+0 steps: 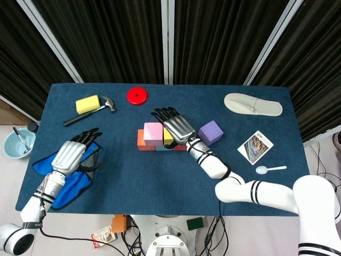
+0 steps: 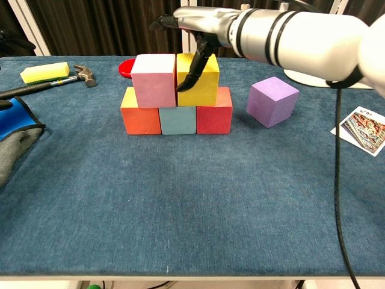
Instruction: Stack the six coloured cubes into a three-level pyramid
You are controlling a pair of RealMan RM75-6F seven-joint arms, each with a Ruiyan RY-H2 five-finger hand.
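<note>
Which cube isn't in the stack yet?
The purple cube: it sits alone on the table, apart to the right of the stack. The orange, teal, red, pink and yellow cubes already form two levels.

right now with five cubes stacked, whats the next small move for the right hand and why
Probably move the right hand left over the pink cube and lower the fingers at that cube's right side. The yellow cube sits beside the pink cube on the orange, teal and red row, and the purple cube stands alone on the table, so only the top level is missing.
</note>
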